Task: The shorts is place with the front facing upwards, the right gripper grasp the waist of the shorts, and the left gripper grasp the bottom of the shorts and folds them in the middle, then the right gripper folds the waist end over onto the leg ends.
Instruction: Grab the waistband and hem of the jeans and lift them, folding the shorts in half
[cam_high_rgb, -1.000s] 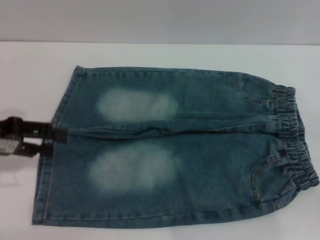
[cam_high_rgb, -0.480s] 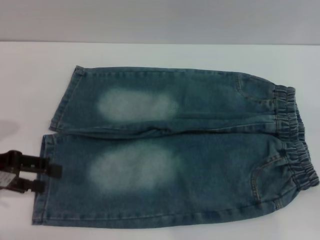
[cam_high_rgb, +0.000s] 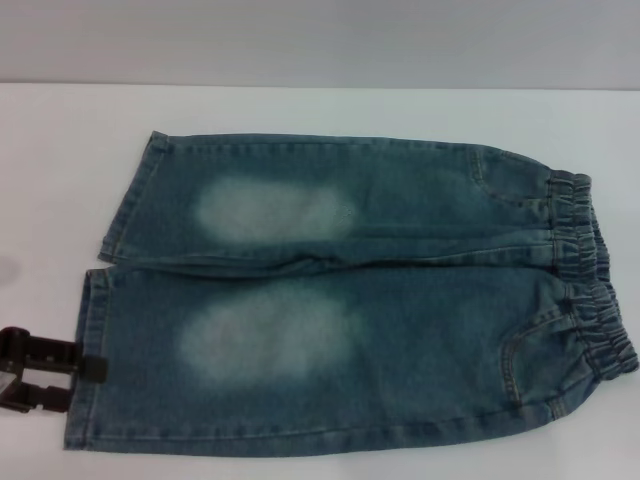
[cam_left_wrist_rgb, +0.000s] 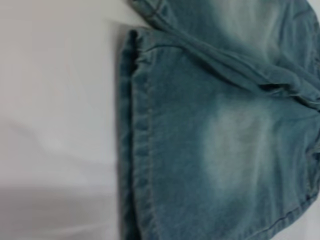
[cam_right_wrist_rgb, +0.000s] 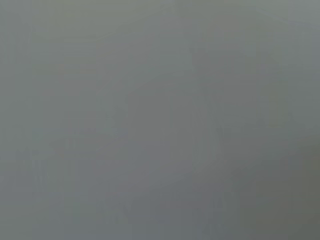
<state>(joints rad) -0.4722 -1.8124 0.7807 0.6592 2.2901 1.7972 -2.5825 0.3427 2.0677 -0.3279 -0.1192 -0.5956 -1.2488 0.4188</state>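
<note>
1. Left gripper (cam_high_rgb: 88, 382) of mine, fingers spread and empty, sits at the near leg hem.
2. Shorts (cam_high_rgb: 350, 300) lie flat, front up, on the table (cam_high_rgb: 60, 160).
3. Denim looks soft, fairly heavy; I'd pinch the stitched hem (cam_left_wrist_rgb: 131, 150).

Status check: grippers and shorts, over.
Left gripper open at near leg's hem, nothing held. Right gripper out of view. Shorts flat, front up, unfolded, waist to robot's right. Nothing in the way.
</note>
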